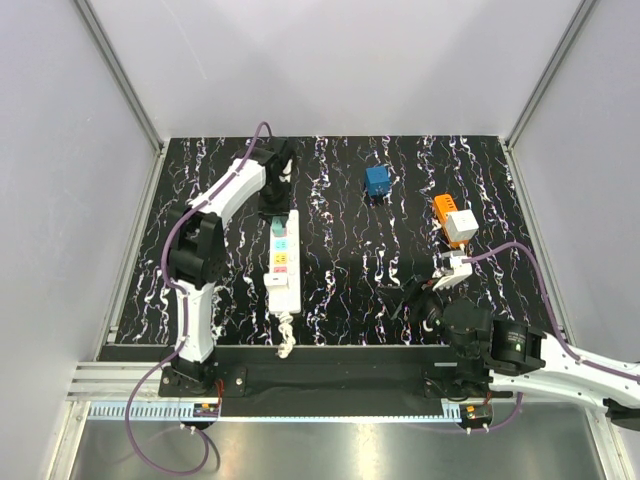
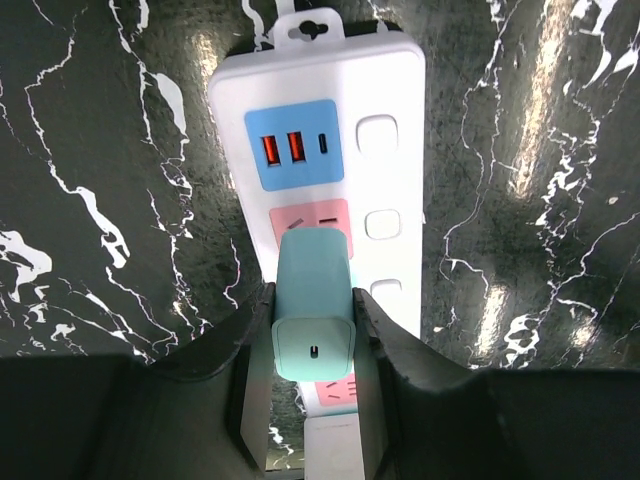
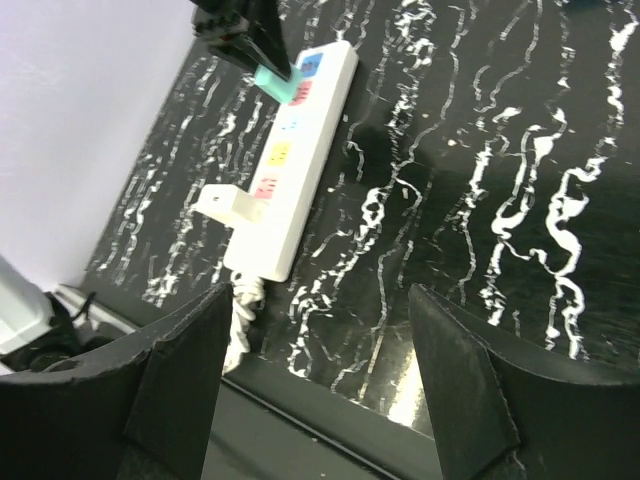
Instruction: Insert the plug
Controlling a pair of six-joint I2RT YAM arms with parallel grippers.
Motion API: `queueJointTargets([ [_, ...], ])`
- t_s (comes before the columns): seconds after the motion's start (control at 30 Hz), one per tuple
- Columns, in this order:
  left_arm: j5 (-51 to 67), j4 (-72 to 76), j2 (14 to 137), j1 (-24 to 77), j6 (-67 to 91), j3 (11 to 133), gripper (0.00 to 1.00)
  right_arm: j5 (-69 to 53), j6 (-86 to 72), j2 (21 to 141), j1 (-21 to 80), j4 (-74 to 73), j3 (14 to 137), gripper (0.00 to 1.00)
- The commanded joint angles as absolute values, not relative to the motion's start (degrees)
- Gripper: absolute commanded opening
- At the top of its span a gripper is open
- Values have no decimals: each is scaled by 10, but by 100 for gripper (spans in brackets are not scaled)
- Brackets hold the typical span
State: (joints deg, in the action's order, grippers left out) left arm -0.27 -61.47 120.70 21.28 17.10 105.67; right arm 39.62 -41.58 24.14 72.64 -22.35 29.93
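The left pincer (image 2: 313,300) pinches one teal plug (image 2: 313,345) at the pink socket of the single white power strip (image 2: 395,120) on the counter (image 1: 340,280). The right pincer (image 3: 318,300) hangs spread, holding nothing. Two adapters, one blue (image 1: 377,180) and one orange-and-white (image 1: 453,218), lie well apart from the strip.

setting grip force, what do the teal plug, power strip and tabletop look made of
Teal plug: likely smooth matte moulded plastic, by its even sheen and rounded edges. Power strip: white hard plastic, glossy shell. Tabletop: black with white marble veins, glossy with reflections; stone or printed laminate, cannot tell.
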Motion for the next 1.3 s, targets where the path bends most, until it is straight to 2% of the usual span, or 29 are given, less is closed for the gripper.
queueJointTargets([
  [0.0,-18,-622,1215,207,186,1078,0,437,-412,230,727,-226,297,78],
  [0.5,24,-626,1217,204,198,1085,0,463,-425,240,727,-227,286,77],
  [1.27,27,-627,1235,213,208,1097,0,466,-423,235,727,-228,279,77],
])
